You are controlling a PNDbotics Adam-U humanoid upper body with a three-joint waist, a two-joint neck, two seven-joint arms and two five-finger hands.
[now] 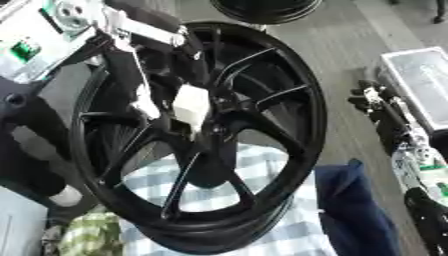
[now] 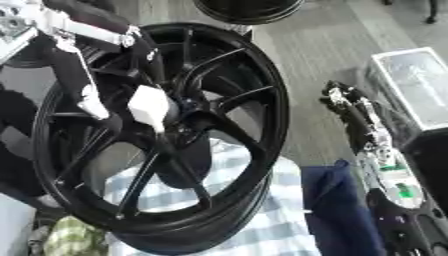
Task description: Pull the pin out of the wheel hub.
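A blue-and-white checked cloth (image 1: 262, 210) lies under the big black spoked wheel (image 1: 289, 125). At the wheel's middle, the left hand (image 2: 144, 107) reaches in; its fingers look curled, but I cannot tell on what. The pin is hidden. Right of the wheel, the right hand (image 2: 350, 107) hangs with relaxed, straight fingers.

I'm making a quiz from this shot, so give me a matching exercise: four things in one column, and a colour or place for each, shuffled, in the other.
Things:
1. wheel
2. left hand
3. right hand
4. cloth

Descriptions:
A. blue and white checks
B. at the hub, among the spokes
C. black, spoked, standing tilted
D. off to the right, apart from the wheel

Pairs: 1-C, 2-B, 3-D, 4-A
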